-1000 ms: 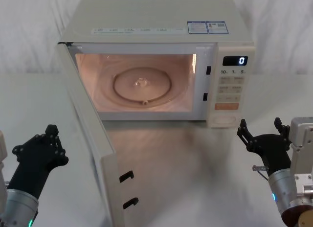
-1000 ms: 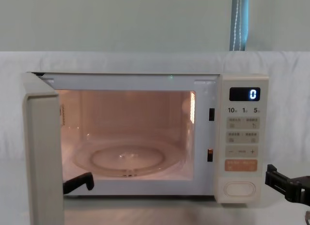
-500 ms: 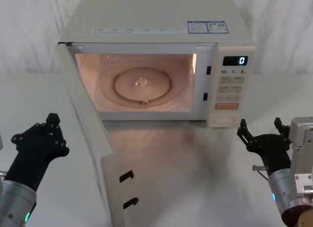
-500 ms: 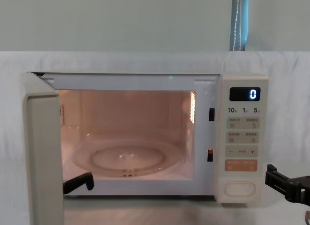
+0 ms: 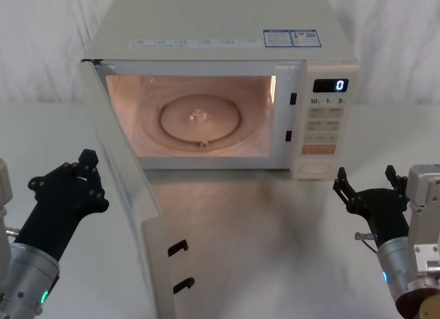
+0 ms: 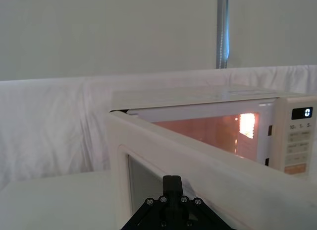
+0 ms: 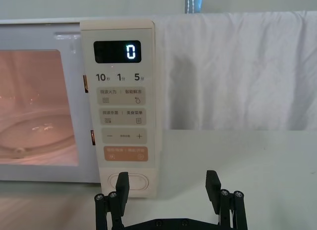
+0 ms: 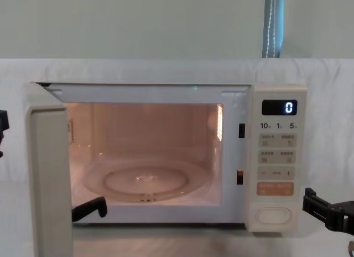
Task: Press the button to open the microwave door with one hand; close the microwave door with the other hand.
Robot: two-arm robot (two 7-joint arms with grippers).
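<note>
With the microwave door (image 5: 127,195) swung wide toward the lower left of the head view and the cavity of the microwave (image 5: 220,40) lit in the upper middle, closing is what remains. Left gripper (image 5: 69,188) low at the left, just outside the door's outer face, apparently not touching; jaw spread not readable from these views. Right gripper (image 5: 366,188) low at the right, fingers spread wide and empty, parked in front of and just below the button (image 7: 132,182), near but apart from it.

To close well, by judgement: meet the outer face of the door toward its free edge, away from the hinge, where the push has most leverage. Press flat with the fingertips rather than a corner, and follow the door's arc instead of shoving straight, so the body does not slide on the table (image 5: 275,229). Keep the right gripper clear of the button, and carry the push through until the two black latch hooks (image 5: 180,267) seat.
</note>
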